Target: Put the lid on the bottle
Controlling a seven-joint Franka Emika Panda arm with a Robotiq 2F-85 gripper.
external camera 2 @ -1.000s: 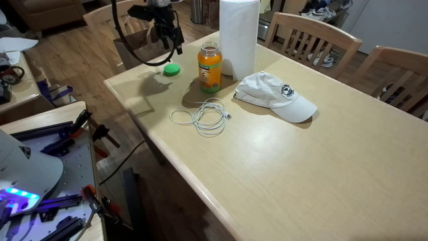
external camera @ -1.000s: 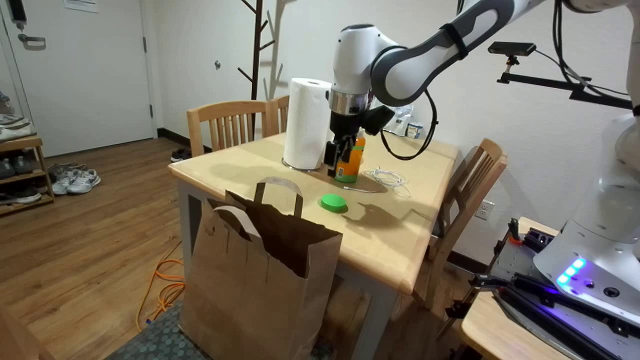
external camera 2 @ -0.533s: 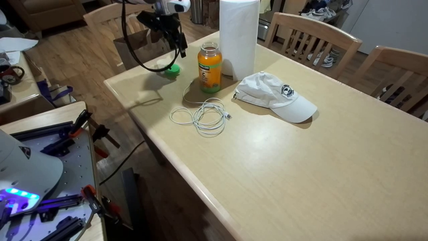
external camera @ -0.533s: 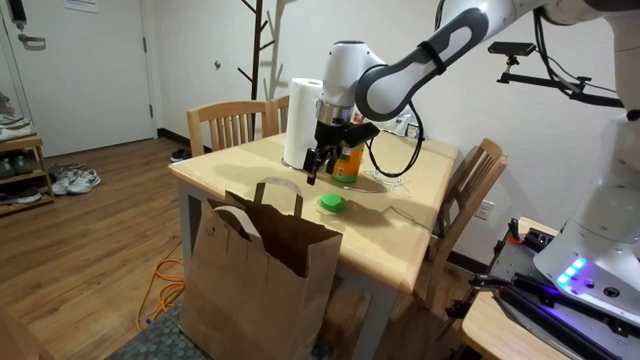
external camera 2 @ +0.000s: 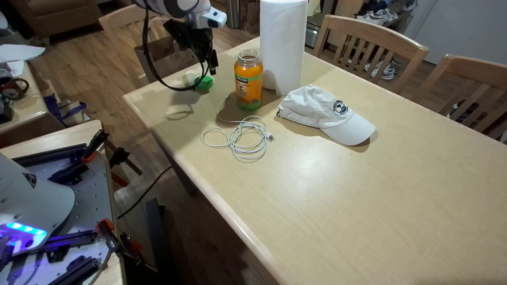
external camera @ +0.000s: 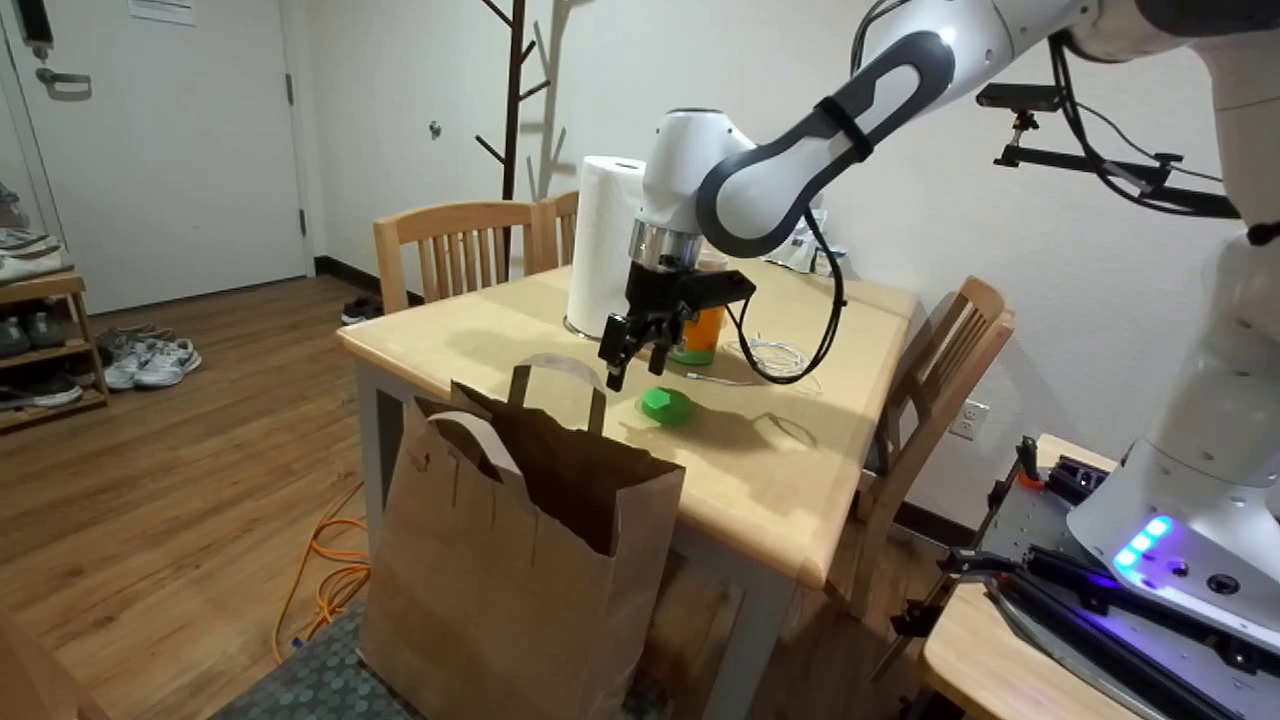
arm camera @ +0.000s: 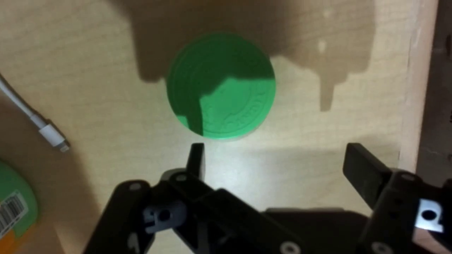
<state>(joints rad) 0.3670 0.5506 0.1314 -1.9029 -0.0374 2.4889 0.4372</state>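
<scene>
The green lid (arm camera: 221, 86) lies flat on the table in the wrist view, partly in the arm's shadow. It also shows in both exterior views (external camera: 664, 405) (external camera 2: 204, 83). My gripper (arm camera: 275, 151) is open and empty, its two black fingers wide apart. It hangs above the table beside the lid, the lid ahead of the left finger in the wrist view. In an exterior view the gripper (external camera: 636, 372) is above and left of the lid. The orange bottle (external camera 2: 248, 81) stands upright with an open mouth. Its green base (arm camera: 14, 204) shows at the wrist view's left edge.
A tall white paper towel roll (external camera 2: 282, 47) stands right by the bottle. A white cable (external camera 2: 245, 138) and a white cap (external camera 2: 317, 111) lie on the table. A brown paper bag (external camera: 510, 560) stands at the near table side. A table edge (arm camera: 418, 88) runs close to the right finger.
In an exterior view, the gripper has moved left and down, away from in front of the bottle and closer to the table near the lid. The lid and bottle have not moved.
</scene>
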